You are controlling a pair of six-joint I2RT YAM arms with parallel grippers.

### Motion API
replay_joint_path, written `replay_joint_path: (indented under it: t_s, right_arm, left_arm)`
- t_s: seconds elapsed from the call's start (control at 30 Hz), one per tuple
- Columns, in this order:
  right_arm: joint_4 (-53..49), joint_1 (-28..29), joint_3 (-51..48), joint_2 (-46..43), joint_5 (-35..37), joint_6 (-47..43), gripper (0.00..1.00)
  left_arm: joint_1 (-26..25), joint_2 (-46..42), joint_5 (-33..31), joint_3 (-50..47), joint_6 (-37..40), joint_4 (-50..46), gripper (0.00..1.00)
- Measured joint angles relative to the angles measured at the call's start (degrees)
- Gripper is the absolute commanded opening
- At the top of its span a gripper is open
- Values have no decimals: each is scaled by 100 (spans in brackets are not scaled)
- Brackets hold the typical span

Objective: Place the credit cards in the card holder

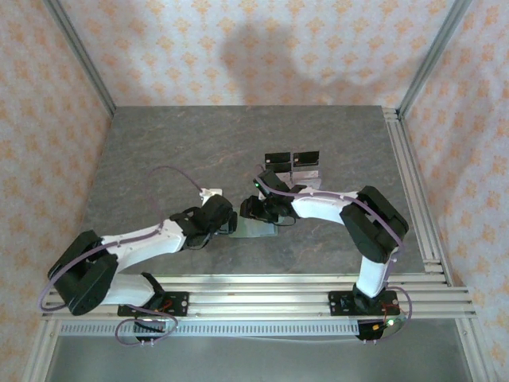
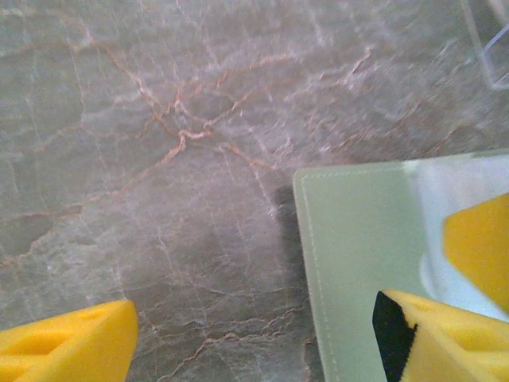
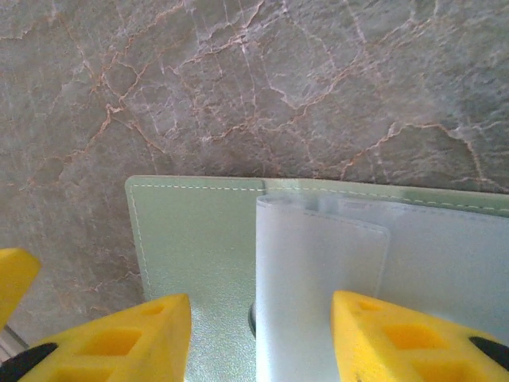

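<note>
On the grey table (image 1: pixel 159 159) we see the wallet (image 3: pixel 199 231) lying open and flat between both grippers. The left gripper (image 2: pixel 254 306) is spread wide, one finger above the wallet's edge. The right gripper (image 3: pixel 261 298) has its jaws apart over the wallet's cloudy plastic sleeves.

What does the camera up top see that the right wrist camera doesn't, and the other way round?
From the top: the whole left arm and right arm, the clear stand with black panels behind them, and the patterned walls. From the right wrist, close up: white stitching along the edge of the card holder, its cloudy plastic sleeves, and the right tool with its yellow fingers apart. Both: the green card holder on the grey marble table.
</note>
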Motion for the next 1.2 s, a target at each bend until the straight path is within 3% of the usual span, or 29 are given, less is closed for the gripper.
replay_joint_path:
  t_s: [0.3, 0.67, 1.2]
  right_arm:
    - [68, 199, 103, 210, -66, 122, 49]
    - [175, 273, 245, 245, -120, 341, 49]
    - [315, 273, 330, 385, -225, 487, 49]
  left_arm:
    - [0, -575, -26, -398, 4, 31, 79]
    - [0, -986, 616, -796, 199, 470, 78]
    - [-195, -155, 817, -763, 319, 935, 77]
